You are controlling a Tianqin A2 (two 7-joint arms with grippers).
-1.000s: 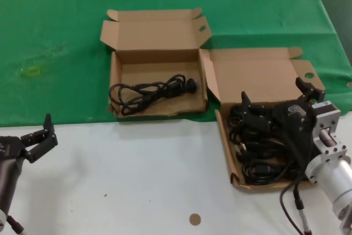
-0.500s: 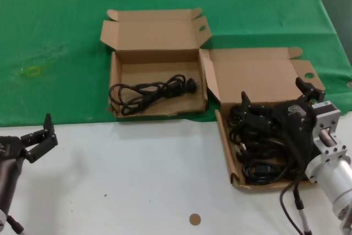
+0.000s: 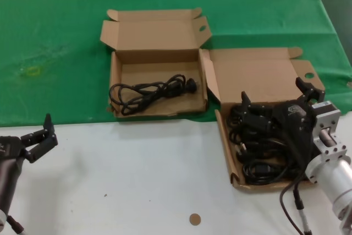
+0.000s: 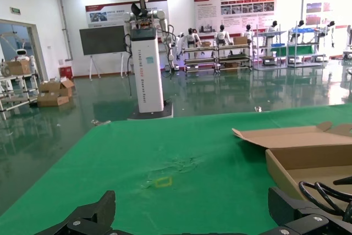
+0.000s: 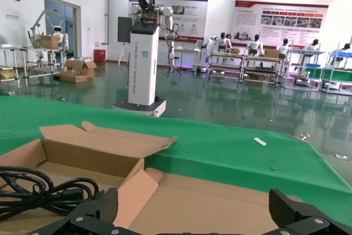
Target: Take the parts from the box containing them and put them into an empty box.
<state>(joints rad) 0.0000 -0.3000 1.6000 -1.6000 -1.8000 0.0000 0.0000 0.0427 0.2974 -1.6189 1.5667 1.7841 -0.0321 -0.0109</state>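
Right gripper (image 3: 276, 98): fingers spread wide, poised low over the cord pile.
Parts (image 3: 263, 147): black cords heaped directly beneath it, filling the box containing them (image 3: 225, 136).
Second box (image 3: 115, 83): off to the gripper's left on the green cloth (image 3: 55, 37), one coiled cord (image 3: 149, 92) inside.
Left gripper (image 3: 38, 138): far left, fingers apart, over the white tabletop (image 3: 137, 180).

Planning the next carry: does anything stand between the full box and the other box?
Nothing visible on the table between them. The full box and the other box sit side by side; only the raised side flap rises there.
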